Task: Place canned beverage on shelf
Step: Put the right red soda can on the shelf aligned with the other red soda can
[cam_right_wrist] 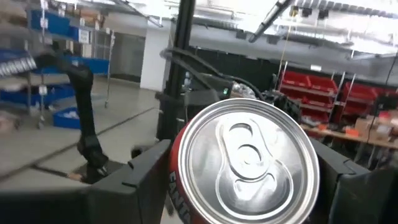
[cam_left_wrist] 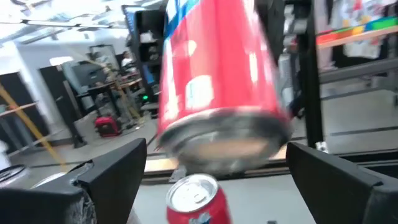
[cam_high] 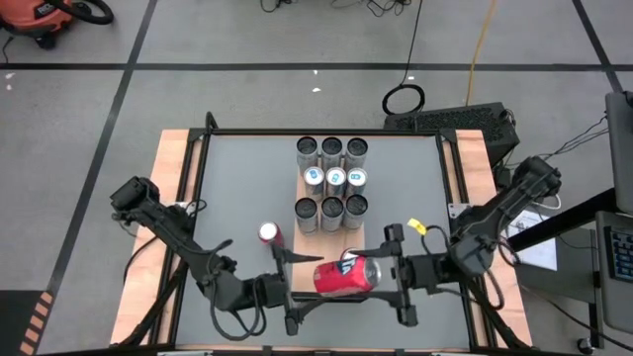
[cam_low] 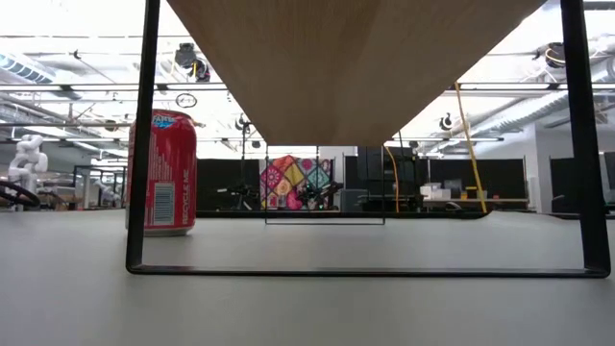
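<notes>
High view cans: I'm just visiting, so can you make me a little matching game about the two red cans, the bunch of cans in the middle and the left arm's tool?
Things:
1. tipped red can
2. upright red can
3. nine cans
4. left tool

Places or states:
A. in three rows on the shelf
B. open, at the tipped can's base
C. lying sideways, gripped by the right tool
D. alone on the grey tabletop, beside the shelf

Pairs: 1-C, 2-D, 3-A, 4-B
</notes>
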Motion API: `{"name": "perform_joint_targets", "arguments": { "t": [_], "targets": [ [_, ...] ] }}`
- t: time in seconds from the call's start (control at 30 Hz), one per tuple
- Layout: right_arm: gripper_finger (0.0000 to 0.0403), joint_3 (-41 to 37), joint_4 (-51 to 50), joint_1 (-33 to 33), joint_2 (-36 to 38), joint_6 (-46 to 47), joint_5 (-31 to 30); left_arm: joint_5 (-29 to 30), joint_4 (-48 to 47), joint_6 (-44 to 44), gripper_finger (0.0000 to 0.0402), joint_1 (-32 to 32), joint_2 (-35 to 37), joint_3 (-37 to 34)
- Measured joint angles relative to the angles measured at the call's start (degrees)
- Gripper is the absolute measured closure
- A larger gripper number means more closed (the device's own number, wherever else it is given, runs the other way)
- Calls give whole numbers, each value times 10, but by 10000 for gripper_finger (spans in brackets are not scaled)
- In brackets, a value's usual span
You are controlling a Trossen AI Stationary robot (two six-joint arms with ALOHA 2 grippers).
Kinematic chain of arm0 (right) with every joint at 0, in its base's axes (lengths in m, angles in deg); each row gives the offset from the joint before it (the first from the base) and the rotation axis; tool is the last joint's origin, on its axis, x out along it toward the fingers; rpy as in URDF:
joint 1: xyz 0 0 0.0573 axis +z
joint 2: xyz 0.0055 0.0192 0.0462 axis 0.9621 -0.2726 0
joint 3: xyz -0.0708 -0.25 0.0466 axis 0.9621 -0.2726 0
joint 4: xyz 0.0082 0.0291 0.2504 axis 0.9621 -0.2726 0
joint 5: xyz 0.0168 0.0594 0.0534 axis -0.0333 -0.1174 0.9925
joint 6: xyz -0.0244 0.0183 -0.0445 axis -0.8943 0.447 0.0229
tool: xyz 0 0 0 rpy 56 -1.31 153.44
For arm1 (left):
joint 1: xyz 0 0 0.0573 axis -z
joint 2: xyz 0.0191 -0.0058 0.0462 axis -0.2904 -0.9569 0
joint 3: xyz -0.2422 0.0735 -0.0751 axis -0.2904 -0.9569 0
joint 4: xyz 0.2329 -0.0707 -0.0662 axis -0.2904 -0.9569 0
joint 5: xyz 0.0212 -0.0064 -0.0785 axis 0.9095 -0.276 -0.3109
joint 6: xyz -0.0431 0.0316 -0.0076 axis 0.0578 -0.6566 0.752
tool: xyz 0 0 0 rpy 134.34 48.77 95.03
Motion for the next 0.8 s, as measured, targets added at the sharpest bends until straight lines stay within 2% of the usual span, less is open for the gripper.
{"name": "perform_joint_targets", "arguments": {
  "t": [0.1, 0.3, 0.47, 0.6, 0.7, 0.8],
  "targets": [
    [169, 0, 3, -3, -14, -36, 4, -28, 3, 4, 22, 0, 0, 0],
    [169, 0, 2, -13, -33, -53, 10, -34, 1, 16, 22, 0, 0, 0],
    [169, 0, 20, -21, -41, -62, 65, -39, -15, 27, 22, -1, 0, 0],
    [169, 0, 29, -21, -41, -64, 79, -39, -35, 45, 22, -3, 0, 0],
    [169, 0, 28, -22, -40, -63, 79, -38, -33, 46, 34, -3, 0, 0],
    [169, 0, 24, -22, -40, -59, 78, -38, -35, 46, 64, -2, 0, 0]
  ]
}}
